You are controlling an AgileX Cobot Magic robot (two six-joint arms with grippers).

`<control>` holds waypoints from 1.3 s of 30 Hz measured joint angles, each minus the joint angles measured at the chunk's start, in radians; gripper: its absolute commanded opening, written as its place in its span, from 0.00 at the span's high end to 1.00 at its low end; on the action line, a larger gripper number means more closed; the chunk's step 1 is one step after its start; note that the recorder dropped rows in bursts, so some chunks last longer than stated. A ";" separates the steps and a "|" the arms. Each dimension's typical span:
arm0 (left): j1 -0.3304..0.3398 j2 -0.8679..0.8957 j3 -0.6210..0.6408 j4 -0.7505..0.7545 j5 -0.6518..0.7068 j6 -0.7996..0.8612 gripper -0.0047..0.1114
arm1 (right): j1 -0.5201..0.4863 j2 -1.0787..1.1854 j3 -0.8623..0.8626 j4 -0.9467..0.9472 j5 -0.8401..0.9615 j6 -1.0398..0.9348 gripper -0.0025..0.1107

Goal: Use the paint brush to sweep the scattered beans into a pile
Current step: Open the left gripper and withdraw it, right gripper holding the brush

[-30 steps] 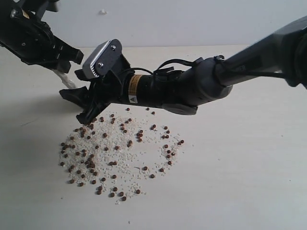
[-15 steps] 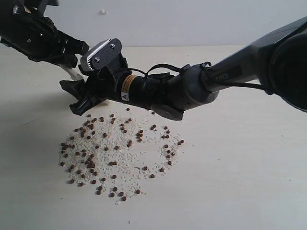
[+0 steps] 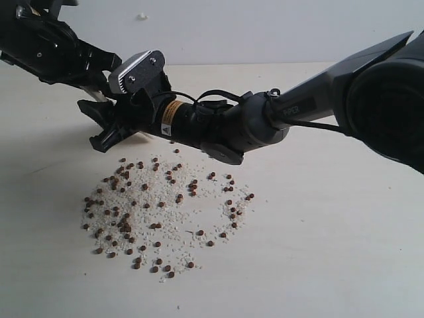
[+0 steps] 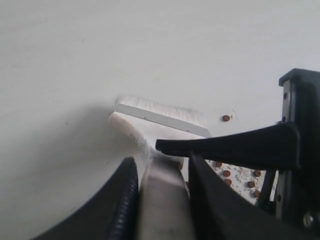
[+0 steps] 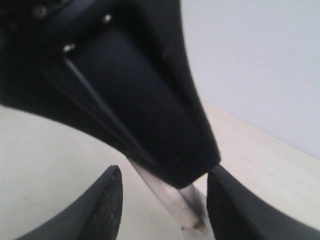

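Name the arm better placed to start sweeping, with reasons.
Left, probably. The left end effector is shut on the paint brush, bristles down on the table beside the beans. The right end effector is open around the handle, gripping nothing.

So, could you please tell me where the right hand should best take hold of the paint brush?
Probably the bare wooden handle of the paint brush, between the left hand and the ferrule. The brush stands tilted, bristles on the table, top end held, so the right hand should come in sideways, open fingers straddling the handle.
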 measured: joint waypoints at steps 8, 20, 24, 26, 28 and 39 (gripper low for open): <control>0.002 0.000 0.000 -0.024 0.013 0.000 0.96 | 0.000 0.000 0.000 -0.002 0.002 -0.011 0.91; 0.002 0.000 0.000 -0.024 0.016 0.000 0.68 | 0.000 0.000 0.000 -0.006 0.002 -0.020 0.98; 0.002 0.000 0.000 -0.029 -0.014 0.000 0.39 | 0.000 0.000 0.000 0.001 0.000 -0.006 0.98; 0.002 0.000 0.000 -0.040 -0.042 0.000 0.29 | 0.000 0.000 0.000 0.006 0.000 -0.004 0.98; 0.002 0.000 0.000 -0.055 -0.082 0.000 0.28 | 0.000 0.000 0.000 0.006 0.003 -0.004 0.98; 0.060 -0.067 0.000 -0.024 -0.362 0.002 0.31 | 0.000 -0.038 0.000 0.058 0.042 -0.106 0.98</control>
